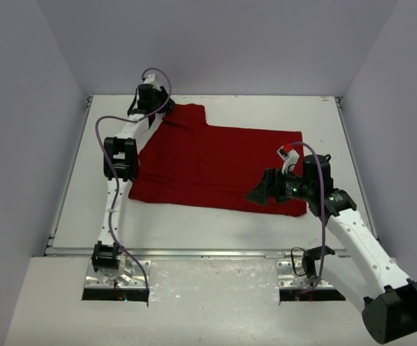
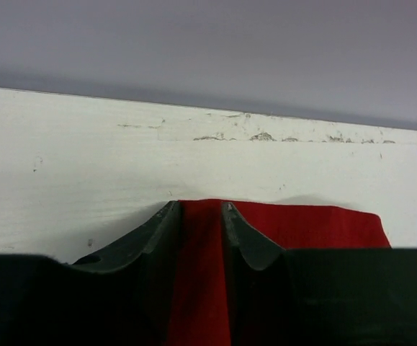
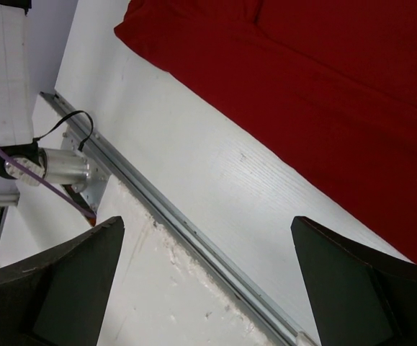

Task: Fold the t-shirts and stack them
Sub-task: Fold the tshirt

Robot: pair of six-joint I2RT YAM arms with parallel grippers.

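A plain dark red cloth t-shirt [image 1: 215, 162] lies spread mid-frame on the white table [image 1: 194, 223]. The left gripper [image 2: 198, 210] pinches its upper-left edge, and the right gripper [image 3: 208, 220] gapes wide at lower right.

the dark red t-shirt [image 1: 215, 162] lies spread flat across the white table's middle, partly folded.

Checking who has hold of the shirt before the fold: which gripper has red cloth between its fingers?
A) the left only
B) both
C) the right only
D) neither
A: in the left wrist view the t-shirt fills the narrow gap between the fingers of the left gripper, while the right gripper stands wide open above the cloth, not touching it.
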